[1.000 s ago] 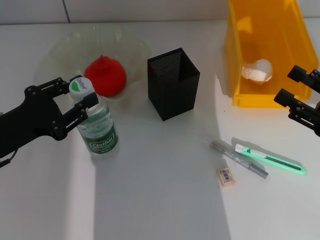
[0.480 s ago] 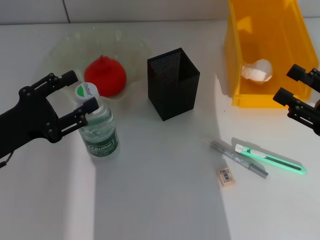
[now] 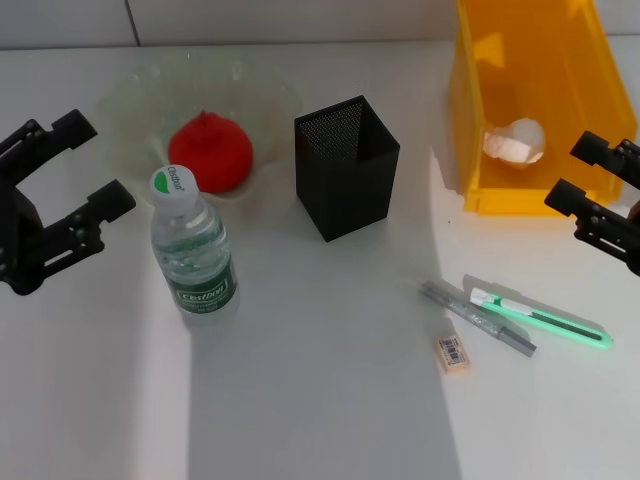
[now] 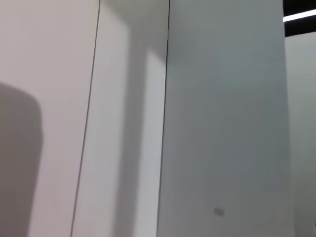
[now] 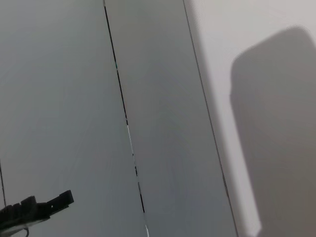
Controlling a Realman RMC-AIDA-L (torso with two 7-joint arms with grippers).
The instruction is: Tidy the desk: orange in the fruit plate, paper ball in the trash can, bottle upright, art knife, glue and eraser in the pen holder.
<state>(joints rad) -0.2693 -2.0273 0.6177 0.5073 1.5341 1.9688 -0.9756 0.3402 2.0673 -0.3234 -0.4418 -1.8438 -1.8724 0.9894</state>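
White desk (image 3: 320, 400), bottle (image 3: 193, 243) upright.
We see left gripper (image 3: 82, 165) spread wide just left of bottle, touching nothing; right gripper (image 3: 583, 172) also parted, far right.

The white table (image 3: 320, 400) carries a plate (image 3: 130, 95), bottle (image 3: 195, 255), holder (image 3: 345, 180), bin (image 3: 470, 110), knife (image 3: 545, 318), glue (image 3: 478, 318) and eraser (image 3: 452, 352).

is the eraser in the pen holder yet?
No. In the head view the eraser lies on the desk, apart from the black mesh pen holder, beside the art knife.
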